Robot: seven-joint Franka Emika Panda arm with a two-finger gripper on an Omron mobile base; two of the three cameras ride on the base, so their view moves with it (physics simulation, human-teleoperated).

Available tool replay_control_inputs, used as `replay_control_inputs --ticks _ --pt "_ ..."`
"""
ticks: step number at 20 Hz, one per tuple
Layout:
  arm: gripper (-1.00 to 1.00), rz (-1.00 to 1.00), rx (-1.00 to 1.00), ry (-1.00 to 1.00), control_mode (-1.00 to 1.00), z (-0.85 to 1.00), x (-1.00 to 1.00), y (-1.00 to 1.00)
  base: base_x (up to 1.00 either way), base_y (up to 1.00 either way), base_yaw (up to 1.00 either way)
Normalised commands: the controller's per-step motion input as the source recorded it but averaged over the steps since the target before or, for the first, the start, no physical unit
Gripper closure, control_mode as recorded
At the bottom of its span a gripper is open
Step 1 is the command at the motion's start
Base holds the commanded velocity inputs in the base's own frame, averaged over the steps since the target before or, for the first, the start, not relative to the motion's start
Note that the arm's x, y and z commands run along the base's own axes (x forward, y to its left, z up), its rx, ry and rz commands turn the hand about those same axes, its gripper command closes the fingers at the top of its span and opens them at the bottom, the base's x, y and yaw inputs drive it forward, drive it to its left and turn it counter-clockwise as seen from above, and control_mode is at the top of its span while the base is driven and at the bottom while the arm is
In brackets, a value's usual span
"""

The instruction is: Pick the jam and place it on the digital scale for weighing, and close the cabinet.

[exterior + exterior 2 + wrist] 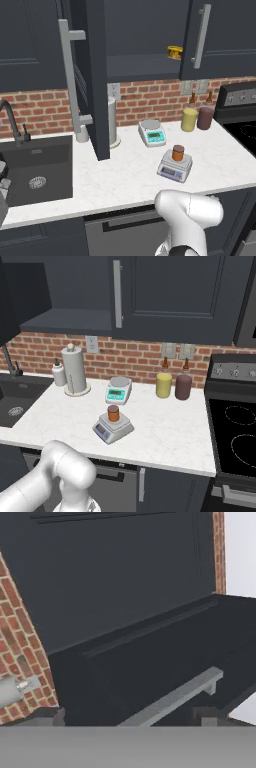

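- The jam (178,152) already stands on the digital scale (174,168), on the white table (125,180), so we judge only the cabinet (95,75) remains, with one door swung out over the table.
- In the hand view the tool (130,722) faces a dark door with its silver bar handle (172,699) close ahead; the jaws stand wide apart and hold nothing.
- A risk we see: if the push lands on the handle's end, the tool may slip off and the door stay ajar.
- Another risk: a wide arm swing could knock the paper towel roll (74,372) near the door.
- The fingertips are hardly visible at the bottom edge, so the contact with the handle is probably not yet made, but we cannot tell.
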Motion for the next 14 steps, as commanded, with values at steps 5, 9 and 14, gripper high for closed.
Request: replay_control_inputs --ticks 5,9,14 --pt "-1.00 -0.01 0.02 0.01 -1.00 -0.07 1.00 -0.01 0.00 0.00 0.00" --pt "-1.00 -0.02 -0.01 -0.07 -1.00 -0.03 0.88 -0.11 0.00 0.00 0.00" --pt "-1.00 -0.07 0.00 -0.13 -1.00 -0.09 0.86 -0.40 0.00 0.00 0.00"
